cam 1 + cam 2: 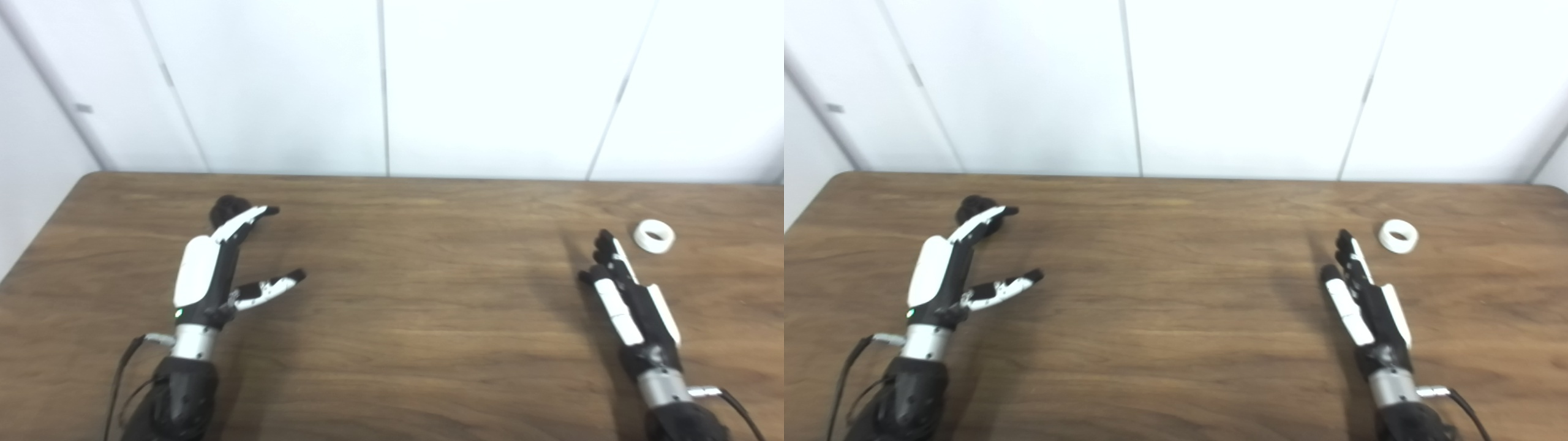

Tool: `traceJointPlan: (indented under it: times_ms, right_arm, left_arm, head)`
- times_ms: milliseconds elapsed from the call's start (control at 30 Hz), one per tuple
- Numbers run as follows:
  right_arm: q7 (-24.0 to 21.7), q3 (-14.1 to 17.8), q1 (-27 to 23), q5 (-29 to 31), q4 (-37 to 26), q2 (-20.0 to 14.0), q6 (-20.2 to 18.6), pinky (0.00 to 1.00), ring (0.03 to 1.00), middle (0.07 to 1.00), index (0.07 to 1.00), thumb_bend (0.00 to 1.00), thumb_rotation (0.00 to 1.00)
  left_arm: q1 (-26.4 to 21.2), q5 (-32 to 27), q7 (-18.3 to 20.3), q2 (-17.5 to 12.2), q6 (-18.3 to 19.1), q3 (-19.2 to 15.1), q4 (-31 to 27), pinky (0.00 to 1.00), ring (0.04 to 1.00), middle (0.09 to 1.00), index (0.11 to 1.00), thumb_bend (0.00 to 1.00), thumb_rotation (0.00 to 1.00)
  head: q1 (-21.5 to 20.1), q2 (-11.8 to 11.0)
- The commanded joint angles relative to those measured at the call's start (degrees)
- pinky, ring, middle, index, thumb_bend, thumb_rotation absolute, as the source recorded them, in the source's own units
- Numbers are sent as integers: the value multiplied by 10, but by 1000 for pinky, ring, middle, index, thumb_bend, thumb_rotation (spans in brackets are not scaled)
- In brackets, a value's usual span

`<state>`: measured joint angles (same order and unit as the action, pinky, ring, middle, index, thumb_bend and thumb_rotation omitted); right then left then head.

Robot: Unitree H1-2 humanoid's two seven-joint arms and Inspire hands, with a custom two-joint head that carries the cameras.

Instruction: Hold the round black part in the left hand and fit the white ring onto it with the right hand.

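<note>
The round black part (224,208) lies on the wooden table (404,294) at the far left, partly hidden behind the fingers of my left hand (217,269). That hand is open, fingers stretched toward the part and thumb spread to the right; I cannot tell if the fingers touch it. The white ring (654,236) lies flat at the far right. My right hand (625,294) is open and empty, fingers straight, their tips a short way to the left of the ring and apart from it.
White wall panels (386,86) rise behind the table's far edge. The table's left corner (92,177) is rounded. A cable (122,373) hangs by the left wrist.
</note>
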<state>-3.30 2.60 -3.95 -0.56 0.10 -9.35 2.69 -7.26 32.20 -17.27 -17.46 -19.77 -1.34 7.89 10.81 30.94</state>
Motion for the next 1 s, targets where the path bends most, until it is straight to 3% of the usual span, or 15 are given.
traceJointPlan:
  times_ms: [0,100,267,400,667,967]
  right_arm:
    - [-8,3,-7,7,4,-10,13,942,994,997,1000,362,825]
    - [-11,5,-8,10,7,-13,13,960,1000,1000,1000,344,824]
    - [-18,6,-9,14,16,-22,27,980,1000,1000,1000,297,837]
    - [-16,8,-9,12,8,-23,10,984,1000,1000,1000,265,833]
    - [-17,7,-8,6,-8,-29,-9,999,1000,1000,1000,211,839]
    - [-21,10,-4,14,-35,-32,-43,1000,1000,1000,1000,159,837]
  left_arm:
    - [-24,16,-33,-10,-27,-8,-1,860,875,873,825,737,250]
    - [-30,44,-65,-18,-40,-9,13,871,900,894,844,758,235]
    - [-41,124,-139,-31,-26,-7,39,936,917,911,882,787,290]
    - [-48,134,-170,-34,-11,-10,63,985,938,930,913,818,326]
    - [-65,107,-161,-39,39,-18,117,991,978,968,953,879,437]
    - [-103,30,-139,-36,64,-29,189,966,984,990,1000,959,441]
  head:
    - [12,-3]
    - [25,-6]
    - [54,-17]
    - [68,-22]
    - [98,-31]
    - [117,-32]
